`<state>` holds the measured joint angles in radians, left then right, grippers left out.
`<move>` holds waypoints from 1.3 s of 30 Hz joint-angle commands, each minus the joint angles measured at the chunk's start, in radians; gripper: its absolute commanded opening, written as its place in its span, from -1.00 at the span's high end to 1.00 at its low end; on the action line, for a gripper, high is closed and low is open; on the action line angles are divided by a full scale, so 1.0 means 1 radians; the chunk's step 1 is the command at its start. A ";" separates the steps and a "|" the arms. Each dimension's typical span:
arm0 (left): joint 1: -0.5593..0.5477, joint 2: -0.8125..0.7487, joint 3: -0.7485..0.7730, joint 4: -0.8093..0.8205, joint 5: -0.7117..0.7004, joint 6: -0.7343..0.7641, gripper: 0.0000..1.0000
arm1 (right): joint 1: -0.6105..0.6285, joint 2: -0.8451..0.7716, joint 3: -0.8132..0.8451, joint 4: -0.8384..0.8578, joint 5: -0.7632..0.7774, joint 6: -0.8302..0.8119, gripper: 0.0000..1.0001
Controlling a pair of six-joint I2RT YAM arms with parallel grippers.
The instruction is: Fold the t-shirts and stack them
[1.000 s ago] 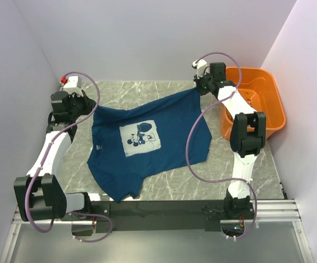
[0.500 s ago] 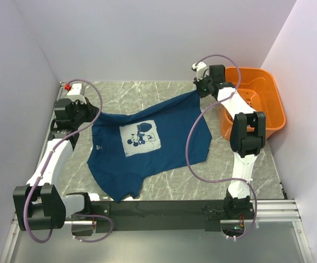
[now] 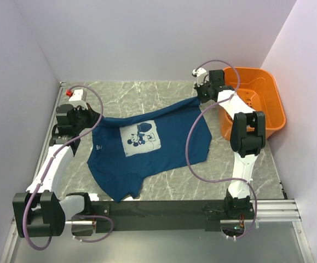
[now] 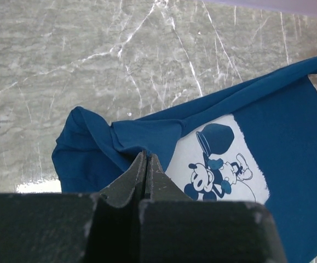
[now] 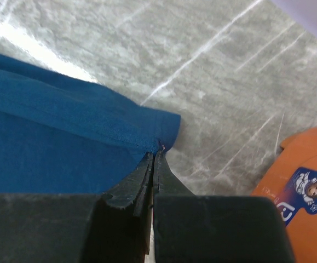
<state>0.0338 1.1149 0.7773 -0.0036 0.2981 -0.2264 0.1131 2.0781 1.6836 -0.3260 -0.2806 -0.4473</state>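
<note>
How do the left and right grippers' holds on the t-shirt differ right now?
The left gripper pinches bunched, folded fabric beside the print; the right gripper pinches a folded-over corner. The left gripper is far from the orange basket; the right gripper sits beside it. Both are shut on the t-shirt.

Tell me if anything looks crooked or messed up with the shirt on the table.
The t-shirt lies askew on the table, its print tilted and one end reaching the near edge. Fabric bunches at the left gripper, which pinches it; the right gripper pinches a far corner. Nothing looks torn.
</note>
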 commanded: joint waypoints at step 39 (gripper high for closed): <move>-0.015 -0.141 -0.108 -0.050 0.036 -0.037 0.99 | -0.023 -0.015 -0.056 -0.094 0.066 -0.044 1.00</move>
<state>0.0242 1.0008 0.6785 -0.0692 0.3172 -0.2481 0.1036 2.0781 1.6413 -0.4156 -0.2287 -0.4812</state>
